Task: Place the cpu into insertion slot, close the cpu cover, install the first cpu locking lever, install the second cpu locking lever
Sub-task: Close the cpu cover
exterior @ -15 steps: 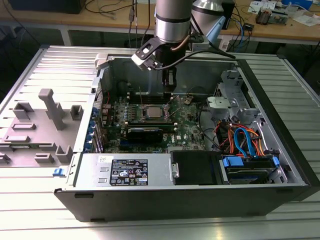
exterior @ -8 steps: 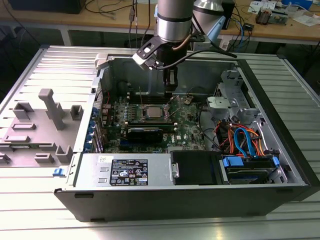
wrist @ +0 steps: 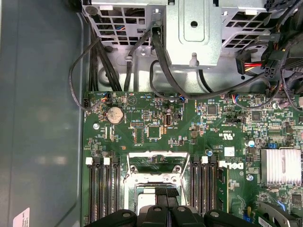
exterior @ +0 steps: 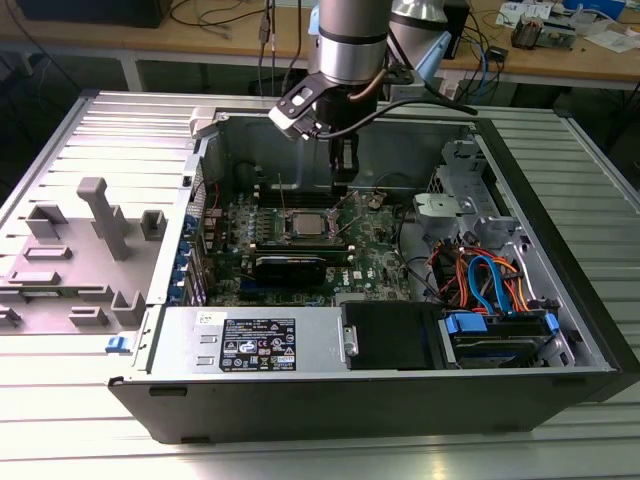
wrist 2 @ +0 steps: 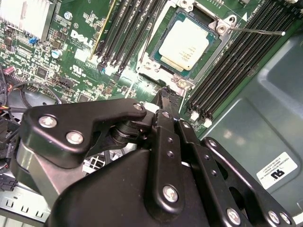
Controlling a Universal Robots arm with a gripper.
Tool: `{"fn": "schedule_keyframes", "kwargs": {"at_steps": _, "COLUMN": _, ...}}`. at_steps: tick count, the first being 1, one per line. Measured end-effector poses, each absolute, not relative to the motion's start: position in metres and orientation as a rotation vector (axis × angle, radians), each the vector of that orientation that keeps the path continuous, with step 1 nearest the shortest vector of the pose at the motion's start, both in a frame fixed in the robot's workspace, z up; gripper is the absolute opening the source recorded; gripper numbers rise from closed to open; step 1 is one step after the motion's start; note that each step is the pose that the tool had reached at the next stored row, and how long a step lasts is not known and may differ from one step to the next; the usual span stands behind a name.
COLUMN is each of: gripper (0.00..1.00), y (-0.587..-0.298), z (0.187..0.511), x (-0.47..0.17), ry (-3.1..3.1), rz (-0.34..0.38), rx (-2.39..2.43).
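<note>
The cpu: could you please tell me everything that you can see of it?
The cpu is a small flat square chip with a dull silver-grey metal top, stepped at its edges, and a narrow dark green border. It lies flat in the insertion slot, framed by the slot's silver rim, between banks of long black memory slots. Its top is bare; the gripper hangs by one corner of the slot, off the chip.
</note>
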State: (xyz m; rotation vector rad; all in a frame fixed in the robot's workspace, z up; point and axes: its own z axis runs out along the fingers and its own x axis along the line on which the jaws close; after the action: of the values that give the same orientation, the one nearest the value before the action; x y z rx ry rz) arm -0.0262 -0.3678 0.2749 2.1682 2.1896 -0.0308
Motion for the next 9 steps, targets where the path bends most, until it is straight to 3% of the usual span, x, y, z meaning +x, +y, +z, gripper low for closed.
{"fn": "schedule_keyframes", "kwargs": {"at_steps": 9, "gripper": 0.11, "y": -0.3678, "z": 0.2749, "x": -0.0231, "ry": 2.190, "rz": -0.031, "rx": 2.168}}
